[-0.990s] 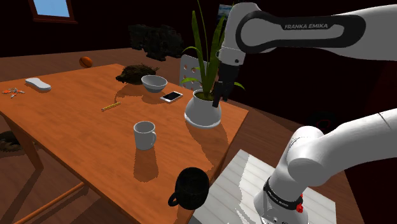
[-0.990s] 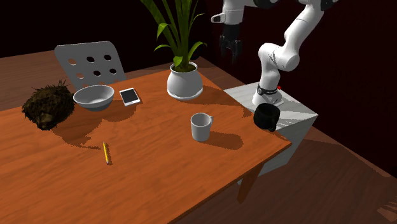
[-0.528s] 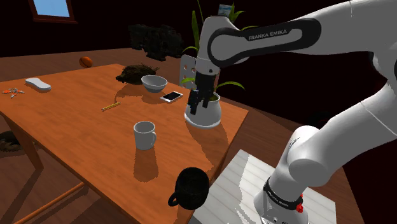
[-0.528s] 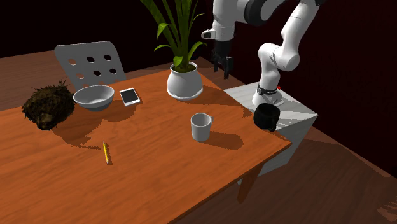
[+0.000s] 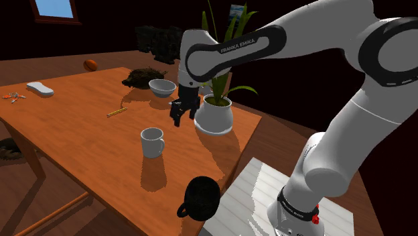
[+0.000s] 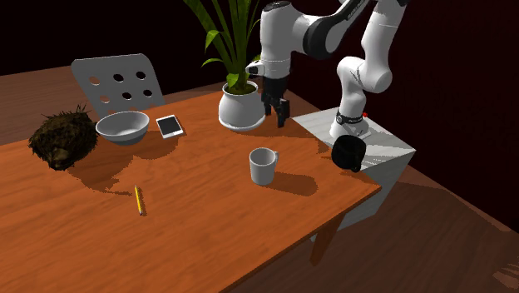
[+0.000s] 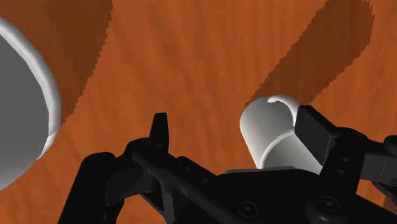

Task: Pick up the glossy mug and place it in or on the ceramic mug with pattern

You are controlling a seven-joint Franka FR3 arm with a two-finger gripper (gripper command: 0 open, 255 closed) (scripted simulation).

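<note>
White mug point(image 5: 153, 142) stands upright on the desk point(image 5: 80, 134), untouched. The hand point(image 5: 184, 117) now hangs well above the desk, between this mug and the white plant pot point(image 5: 216, 115). Compared with 1 second ago, it has come from the far side of the pot toward the mug, and it is lower. Its 2 fingers stand wide apart and hold nothing. In the wrist view the mug lies just beside 1 finger, not between them. I judge the approach is still under way and the grasp not yet begun. The black mug point(image 5: 201, 198), by the desk's edge, has not moved.
</note>
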